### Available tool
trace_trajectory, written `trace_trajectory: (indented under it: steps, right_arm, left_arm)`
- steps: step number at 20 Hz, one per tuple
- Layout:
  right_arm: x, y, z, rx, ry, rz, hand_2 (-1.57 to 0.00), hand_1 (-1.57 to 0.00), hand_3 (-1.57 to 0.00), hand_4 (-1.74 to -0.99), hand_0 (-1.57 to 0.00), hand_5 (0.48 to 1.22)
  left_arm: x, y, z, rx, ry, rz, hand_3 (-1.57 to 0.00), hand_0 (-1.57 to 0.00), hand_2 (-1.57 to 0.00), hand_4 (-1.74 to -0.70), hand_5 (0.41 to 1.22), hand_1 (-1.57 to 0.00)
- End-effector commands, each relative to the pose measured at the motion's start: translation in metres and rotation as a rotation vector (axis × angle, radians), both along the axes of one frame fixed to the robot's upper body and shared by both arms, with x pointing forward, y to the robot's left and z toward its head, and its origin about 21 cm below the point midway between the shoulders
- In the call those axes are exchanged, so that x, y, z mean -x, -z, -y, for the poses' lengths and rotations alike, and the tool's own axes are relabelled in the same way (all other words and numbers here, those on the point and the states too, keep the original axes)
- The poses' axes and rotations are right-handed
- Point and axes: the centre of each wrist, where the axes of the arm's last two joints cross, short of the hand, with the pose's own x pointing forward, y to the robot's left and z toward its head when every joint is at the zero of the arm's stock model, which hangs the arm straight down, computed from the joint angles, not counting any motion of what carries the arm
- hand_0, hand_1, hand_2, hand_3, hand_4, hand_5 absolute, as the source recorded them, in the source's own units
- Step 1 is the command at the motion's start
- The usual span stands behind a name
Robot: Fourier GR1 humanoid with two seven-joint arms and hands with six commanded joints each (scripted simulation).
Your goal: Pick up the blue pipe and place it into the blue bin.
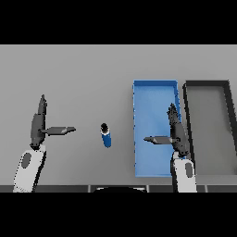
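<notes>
One blue pipe (106,136); two bins (one blue bin (155,85), one dark bin (207,84)); two hands.

One view only — from the robot's head, looking steeply down on the grey worktop (83,74) from fairly near; both arms enter from the lower edge.

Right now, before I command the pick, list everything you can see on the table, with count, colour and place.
blue pipe: one, blue with a dark top end, on the table's middle, left of the blue bin, untouched
blue bin: one, blue, right of centre
dark bin: one, dark rim with grey floor, at the blue bin's right side
table: one, grey, under everything
left hand: one, dark, fingers straight, at the left, holding nothing
right hand: one, dark, fingers straight, over the blue bin's right part, holding nothing
</notes>
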Motion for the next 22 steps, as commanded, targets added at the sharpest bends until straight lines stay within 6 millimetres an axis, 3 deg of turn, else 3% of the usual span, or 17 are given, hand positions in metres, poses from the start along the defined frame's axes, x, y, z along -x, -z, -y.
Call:
trace_trajectory:
  steps: [1,6,7,9,13,17,22]
  right_arm:
    - [0.0,0.0,0.0,0.0,0.001,0.001,0.0,0.0,0.0,-1.225,0.0,0.617]
    - [0.003,0.0,-0.002,-0.006,0.001,0.003,0.0,0.0,0.0,-1.225,0.0,0.617]
    - [0.01,-0.003,0.004,0.085,-0.062,0.06,0.0,0.0,0.0,-1.225,0.0,0.617]
    - [0.019,-0.007,0.009,0.183,-0.121,0.081,0.0,0.0,0.0,-1.225,0.0,0.618]
    - [0.029,-0.012,0.005,0.257,-0.138,0.091,0.0,0.0,0.0,-1.203,0.0,0.614]
    - [0.025,-0.015,0.01,0.279,-0.127,0.071,0.0,0.0,0.0,-1.186,0.0,0.598]
    - [0.025,-0.01,0.003,0.274,-0.153,0.084,0.0,0.0,0.0,-1.205,0.0,0.611]
  left_arm:
    - [0.0,0.0,0.0,0.0,0.0,0.005,0.0,0.0,0.0,-1.07,0.591,0.0]
    - [0.002,-0.001,0.0,0.0,0.001,0.013,0.0,0.0,0.0,-1.07,0.591,0.0]
    - [0.006,-0.006,-0.009,-0.067,0.171,0.007,0.0,0.0,0.0,-1.07,0.591,0.0]
    - [0.006,-0.015,-0.026,-0.131,0.331,-0.013,0.0,0.0,0.0,-1.07,0.589,0.0]
    - [0.006,-0.019,-0.036,-0.152,0.416,-0.043,0.0,0.0,0.0,-1.08,0.596,0.0]
    - [0.015,-0.022,-0.031,-0.144,0.516,-0.035,0.0,0.0,0.0,-1.09,0.596,0.0]
    - [0.03,-0.018,-0.002,-0.118,0.707,-0.088,0.0,0.0,0.0,-1.12,0.514,0.0]
